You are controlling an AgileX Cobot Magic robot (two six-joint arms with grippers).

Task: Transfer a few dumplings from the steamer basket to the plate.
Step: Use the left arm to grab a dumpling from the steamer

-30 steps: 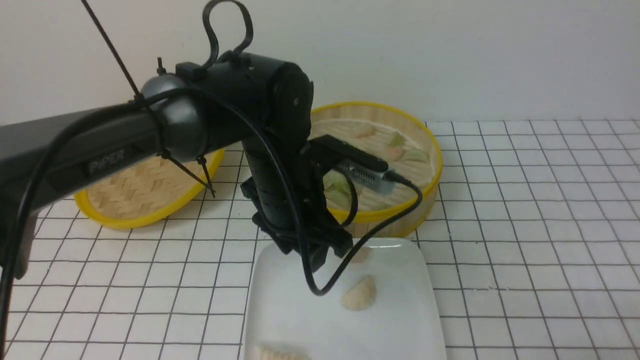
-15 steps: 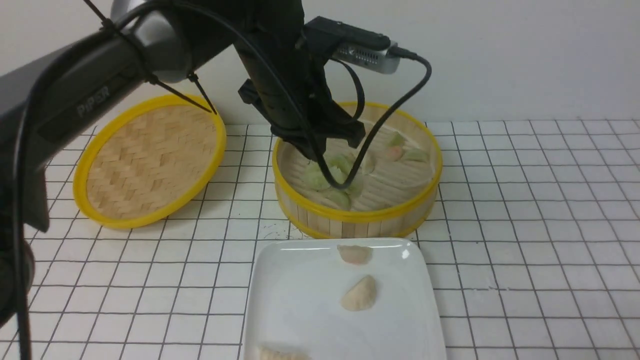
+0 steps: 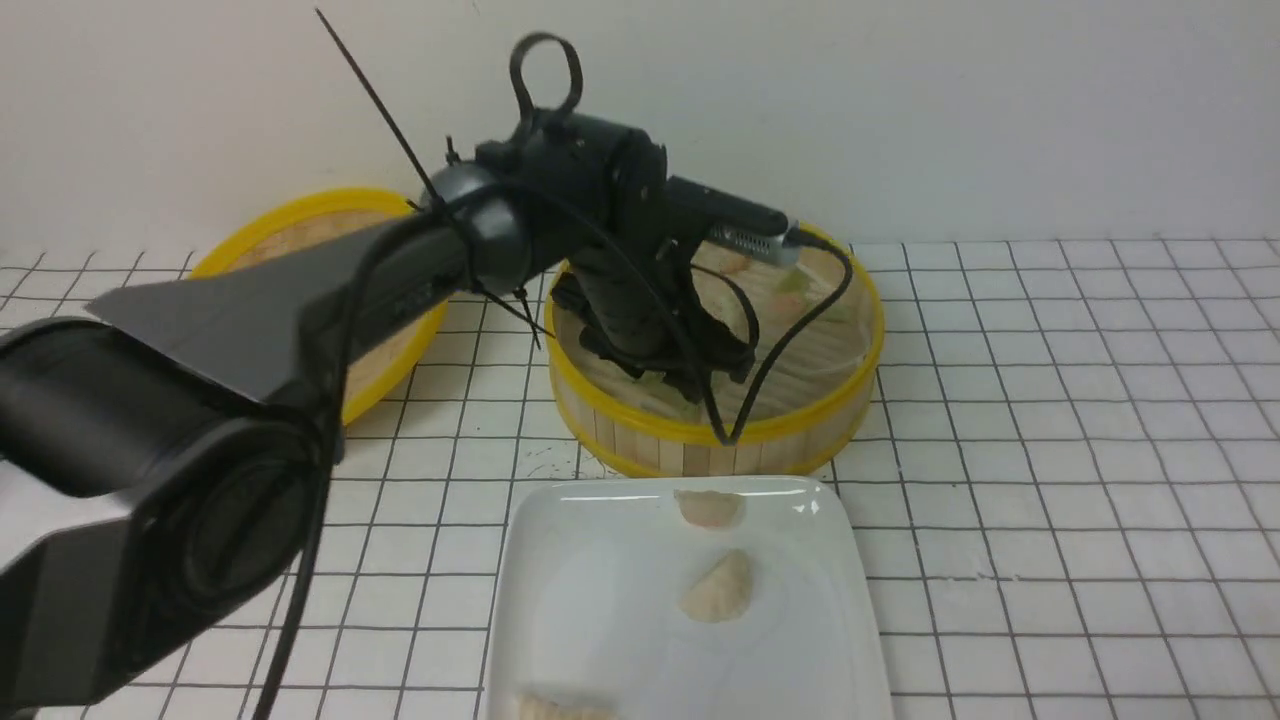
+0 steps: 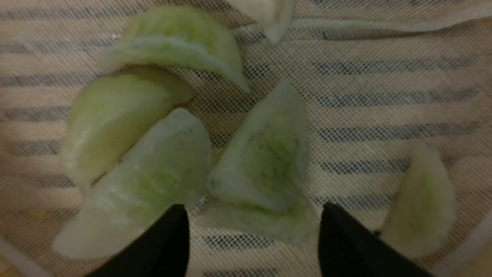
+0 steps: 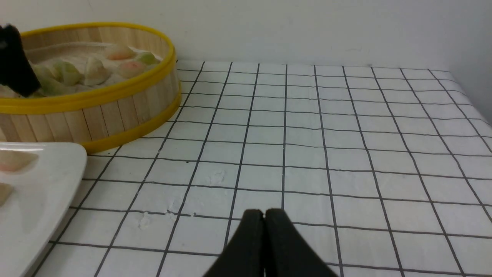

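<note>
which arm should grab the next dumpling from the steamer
Left. The left tool hangs open inside the steamer basket, just over the green dumplings; the right tool is shut, out over the tiled table.

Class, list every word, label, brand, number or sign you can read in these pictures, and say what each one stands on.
No text reads clearly.
Faint pale mark on the black left arm: too blurred to read.
Round bamboo steamer basket with yellow rims, glossy white square plate, pale green dumplings, white gridded tabletop: no writing visible.
</note>
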